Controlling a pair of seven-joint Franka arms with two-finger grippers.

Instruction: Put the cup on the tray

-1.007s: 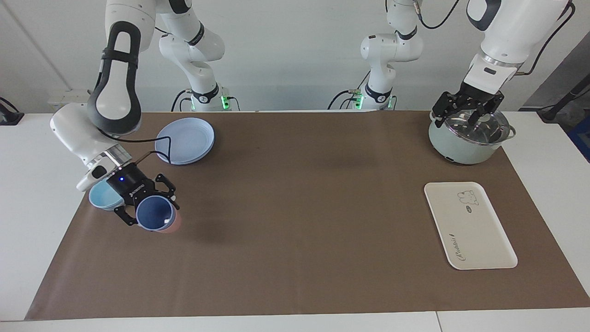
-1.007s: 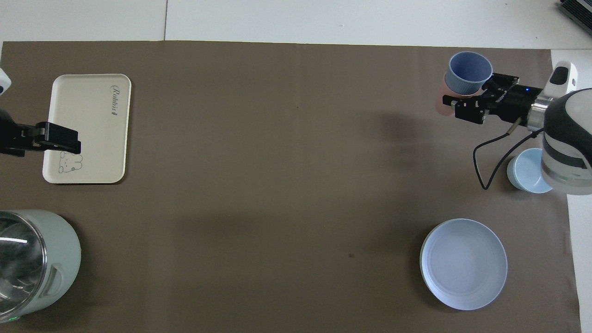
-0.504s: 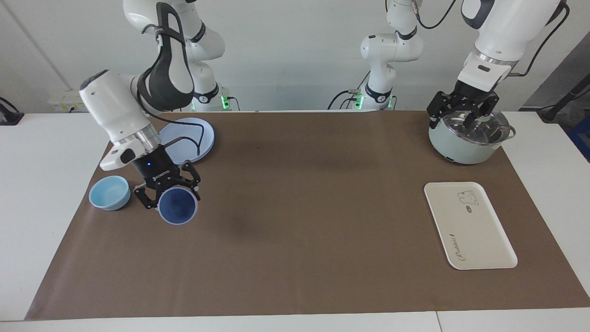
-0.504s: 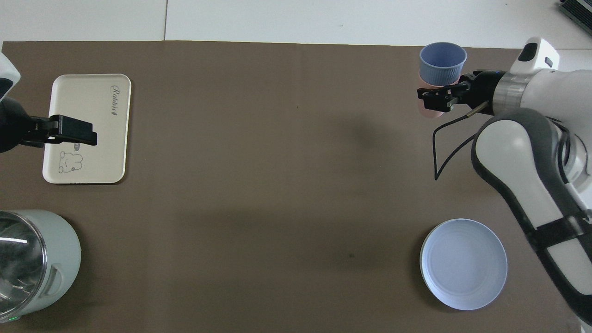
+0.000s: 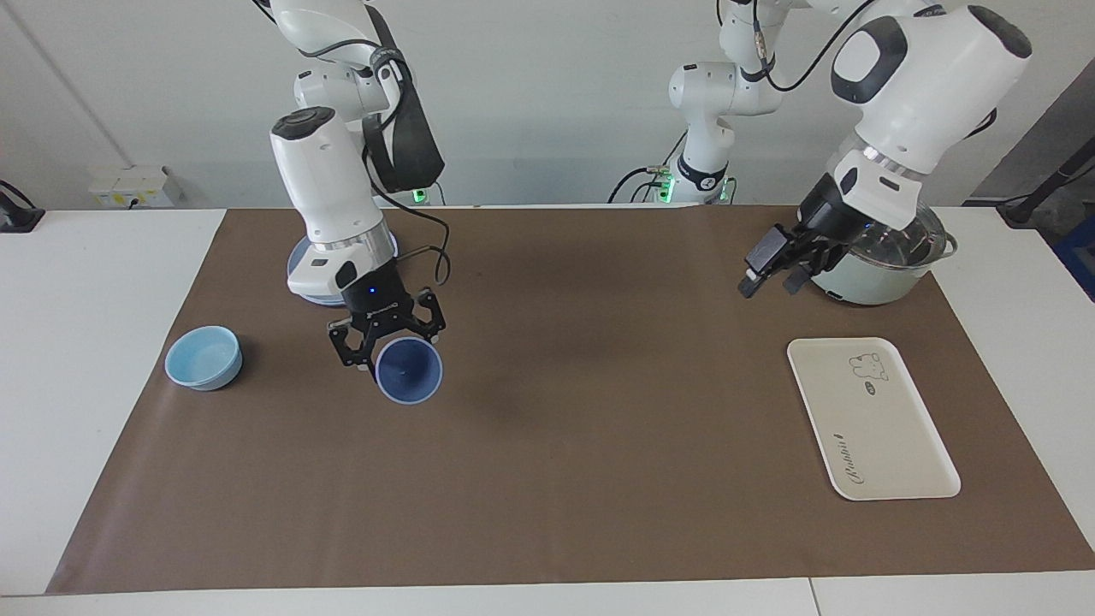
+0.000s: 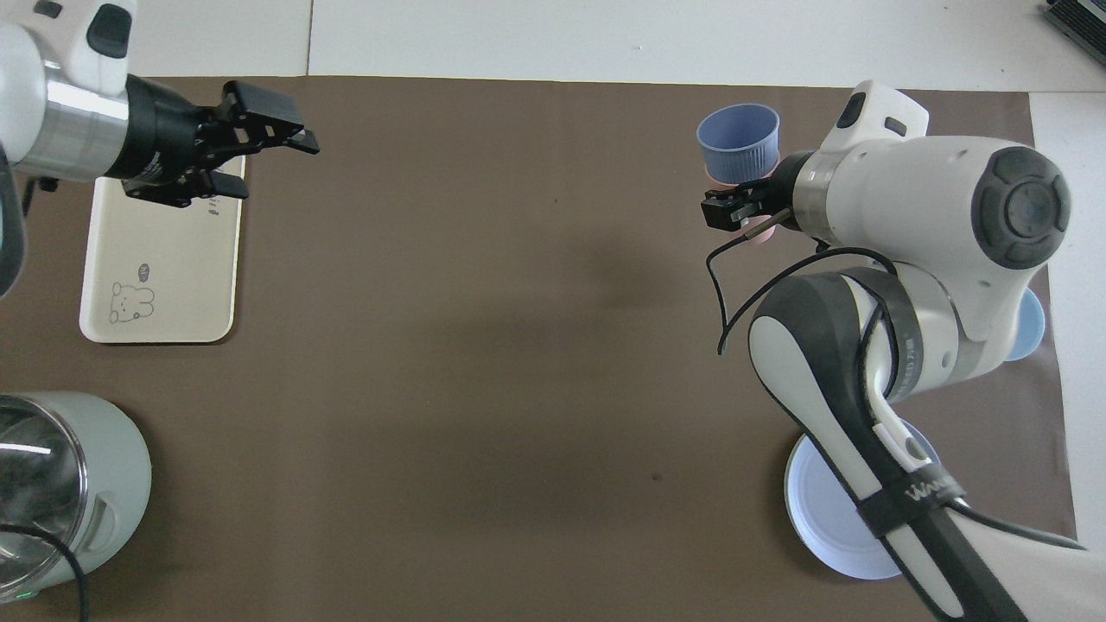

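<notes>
Your right gripper (image 5: 387, 340) is clamped on the cup (image 5: 410, 370) — a small periwinkle plastic tumbler, tapered, no handle, ribbed outer wall in the overhead view, darker blue inside. It hangs tilted in the air, mouth toward the facing camera, over bare mat toward the right arm's end of the table. In the overhead view a sliver of pink (image 6: 760, 231) shows just under the cup by the fingers; you can't tell what it is from here. The tray (image 5: 870, 417) is cream-white smooth plastic, rectangular with rounded corners and a raised rim, animal drawing and cursive lettering on it, lying flat at the left arm's end, well apart from the cup. Your left gripper (image 5: 770, 272) hangs with its jaws apart and nothing between them — near the lettered end of the tray, away from the pot (image 5: 873, 258), a pale-green round pot with a shiny glass lid. The mat (image 5: 582, 479) is matte brown, flat, and open all the way between cup and tray. A low light-blue bowl (image 5: 204, 358) sits near the mat's edge at the right arm's end; a round blue plate (image 6: 816, 518) lies nearer the robots, partly hidden by the right arm.
</notes>
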